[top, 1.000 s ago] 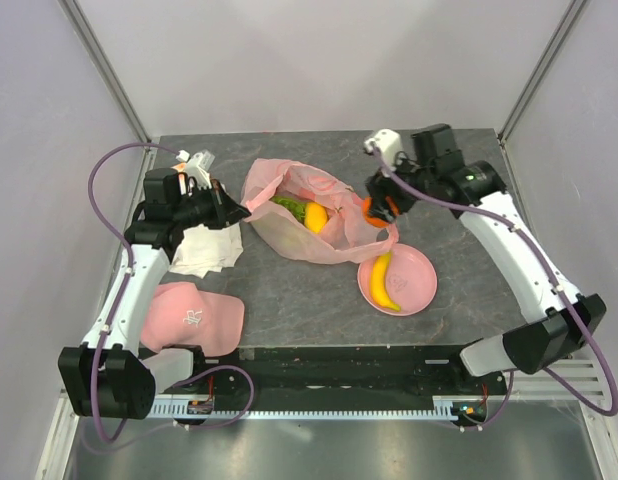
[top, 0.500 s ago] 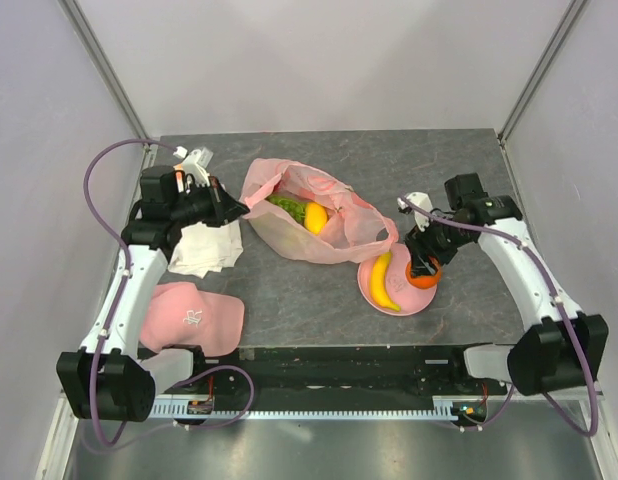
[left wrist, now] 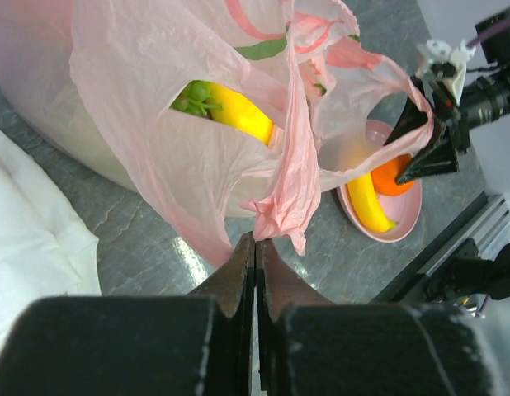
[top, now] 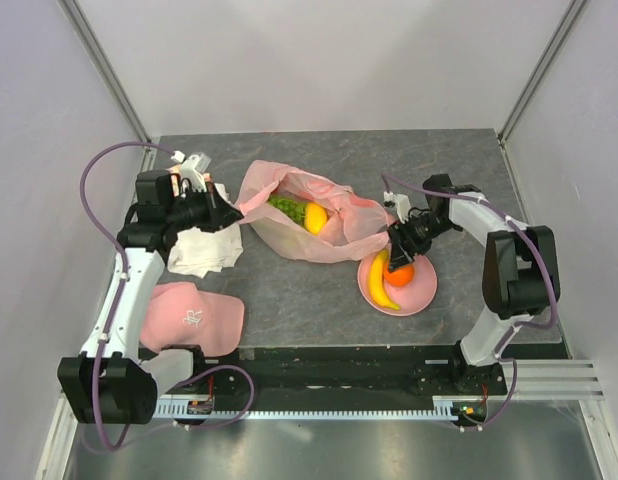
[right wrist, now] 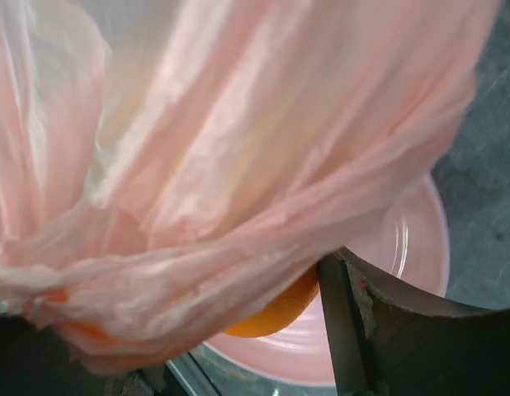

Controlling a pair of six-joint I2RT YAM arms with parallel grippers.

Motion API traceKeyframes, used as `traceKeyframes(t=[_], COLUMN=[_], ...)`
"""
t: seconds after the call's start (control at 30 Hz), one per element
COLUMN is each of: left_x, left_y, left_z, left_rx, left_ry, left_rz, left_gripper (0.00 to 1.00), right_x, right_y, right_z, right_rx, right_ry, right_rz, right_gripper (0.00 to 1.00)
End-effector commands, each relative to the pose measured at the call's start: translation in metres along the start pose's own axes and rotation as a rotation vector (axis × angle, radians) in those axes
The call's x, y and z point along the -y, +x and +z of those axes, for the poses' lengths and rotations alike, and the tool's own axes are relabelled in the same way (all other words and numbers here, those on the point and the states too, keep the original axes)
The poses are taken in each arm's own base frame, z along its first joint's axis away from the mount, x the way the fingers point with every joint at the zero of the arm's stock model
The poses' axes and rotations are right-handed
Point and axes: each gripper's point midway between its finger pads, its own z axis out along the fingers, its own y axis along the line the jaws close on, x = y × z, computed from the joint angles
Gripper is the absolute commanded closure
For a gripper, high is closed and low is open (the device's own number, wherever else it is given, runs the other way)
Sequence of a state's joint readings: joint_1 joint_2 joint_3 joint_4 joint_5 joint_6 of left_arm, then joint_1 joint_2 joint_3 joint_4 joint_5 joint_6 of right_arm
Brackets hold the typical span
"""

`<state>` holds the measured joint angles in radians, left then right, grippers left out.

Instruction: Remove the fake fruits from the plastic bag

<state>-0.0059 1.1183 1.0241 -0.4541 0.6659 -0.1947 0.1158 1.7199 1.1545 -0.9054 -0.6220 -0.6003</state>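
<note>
Banana [top: 383, 284] and orange [top: 401, 275] already on pink plate [top: 421, 293]; mango [top: 316, 217] and green grapes [top: 285, 206] remain inside plastic bag [top: 289, 240], left claw [left wrist: 255, 247] clenched on its handle, right claw [top: 401, 243] still holding the orange.

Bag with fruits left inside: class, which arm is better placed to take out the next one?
Right. Its fingers are on the orange, beside the bag; the left fingers are shut on the bag's handle, holding it.

pink cloth [top: 194, 318], near left: small logo mark on top, too small to read
plastic bag [top: 307, 212]: no print legible
pink plate [top: 419, 292]: no markings readable
arms: no readable labels
</note>
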Motion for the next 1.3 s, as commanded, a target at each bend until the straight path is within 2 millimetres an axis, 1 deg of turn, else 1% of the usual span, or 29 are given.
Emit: traceKeyframes(t=[0.0, 0.13, 0.27, 0.3, 0.33, 0.43, 0.47, 0.53, 0.57, 0.6, 0.67, 0.7, 0.73, 0.77, 0.8, 0.83, 0.87, 0.9, 0.93, 0.97, 1.0, 1.07, 1.1, 1.13, 1.17, 1.23, 1.27], left_x=[-0.005, -0.009, -0.012, -0.013, -0.018, -0.019, -0.018, -0.016, -0.015, -0.016, -0.014, -0.015, -0.015, -0.015, -0.014, -0.014, -0.012, -0.011, -0.010, -0.008, -0.007, -0.007, -0.007, -0.007, -0.006, -0.002, 0.000], left_y=[0.017, 0.018, 0.021, 0.025, 0.028, 0.030, 0.029, 0.027, 0.026, 0.027, 0.027, 0.026, 0.026, 0.025, 0.025, 0.025, 0.024, 0.023, 0.023, 0.023, 0.024, 0.030, 0.034, 0.036, 0.042, 0.045, 0.047], left_z=[0.001, 0.001, 0.002, 0.003, 0.004, 0.004, 0.003, 0.002, 0.002, 0.002, 0.002, 0.001, 0.001, 0.000, -0.001, -0.002, -0.002, -0.003, -0.004, -0.004, -0.004, -0.003, -0.004, -0.004, -0.003, -0.004, -0.004], left_rx=[-0.057, -0.065, -0.078, -0.095, -0.105, -0.115, -0.110, -0.109, -0.106, -0.108, -0.106, -0.103, -0.103, -0.098, -0.096, -0.096, -0.095, -0.092, -0.091, -0.090, -0.092, -0.102, -0.107, -0.108, -0.116, -0.115, -0.118], left_ry=[0.016, 0.008, 0.010, 0.010, 0.005, -0.001, 0.004, 0.009, 0.011, 0.011, 0.016, 0.014, 0.011, 0.006, 0.004, 0.004, 0.009, 0.012, 0.015, 0.026, 0.032, 0.040, 0.043, 0.046, 0.059, 0.075, 0.090], left_rz=[0.067, 0.088, 0.122, 0.115, 0.150, 0.160, 0.164, 0.171, 0.176, 0.175, 0.179, 0.178, 0.180, 0.183, 0.186, 0.188, 0.189, 0.190, 0.191, 0.190, 0.190, 0.178, 0.171, 0.167, 0.155, 0.145, 0.139], left_gripper=[0.99, 0.98, 0.98, 0.98, 0.99, 0.98, 0.98, 0.99, 0.98, 0.98, 0.98, 0.99, 0.98, 0.98, 0.98, 0.98, 0.98, 0.99, 0.99, 0.99, 0.99, 0.98, 0.98, 0.98, 0.98, 0.98, 0.98], right_x=[0.007, 0.013, 0.014, 0.015, 0.017, 0.023, 0.023, 0.022, 0.022, 0.018, 0.016, 0.012, 0.011, 0.012, 0.008, 0.008, 0.014, 0.011, 0.010, 0.010, 0.009, 0.006, -0.006, -0.020, -0.033, -0.068, -0.079], right_y=[-0.048, -0.052, -0.058, -0.059, -0.058, -0.052, -0.049, -0.051, -0.053, -0.059, -0.070, -0.077, -0.083, -0.086, -0.092, -0.099, -0.102, -0.106, -0.116, -0.120, -0.125, -0.137, -0.151, -0.160, -0.166, -0.185, -0.197], right_z=[0.003, 0.011, 0.018, 0.019, 0.023, 0.026, 0.026, 0.020, 0.017, 0.009, -0.005, -0.018, -0.026, -0.035, -0.050, -0.061, -0.074, -0.088, -0.104, -0.115, -0.131, -0.150, -0.159, -0.163, -0.161, -0.164, -0.149], right_rx=[0.157, 0.164, 0.177, 0.180, 0.177, 0.156, 0.151, 0.160, 0.166, 0.184, 0.219, 0.250, 0.267, 0.281, 0.308, 0.324, 0.327, 0.349, 0.380, 0.397, 0.422, 0.499, 0.569, 0.606, 0.626, 0.680, 0.662], right_ry=[-0.042, -0.058, -0.093, -0.093, -0.097, -0.073, -0.067, -0.046, -0.039, -0.027, -0.005, 0.018, 0.038, 0.068, 0.100, 0.135, 0.193, 0.228, 0.262, 0.290, 0.349, 0.394, 0.366, 0.307, 0.227, 0.053, 0.018], right_rz=[-0.025, -0.023, 0.004, 0.008, 0.012, 0.006, 0.005, -0.016, -0.019, -0.015, -0.018, -0.028, -0.040, -0.048, -0.077, -0.104, -0.111, -0.129, -0.150, -0.154, -0.168, -0.095, -0.119, -0.137, -0.158, -0.243, -0.250], right_gripper=[0.64, 0.64, 0.63, 0.62, 0.61, 0.47, 0.38, 0.31, 0.11, 0.02, 0.02, 0.02, 0.02, 0.02, 0.02, 0.02, 0.02, 0.02, 0.02, 0.02, 0.02, 0.02, 0.02, 0.02, 0.02, 0.04, 0.07])
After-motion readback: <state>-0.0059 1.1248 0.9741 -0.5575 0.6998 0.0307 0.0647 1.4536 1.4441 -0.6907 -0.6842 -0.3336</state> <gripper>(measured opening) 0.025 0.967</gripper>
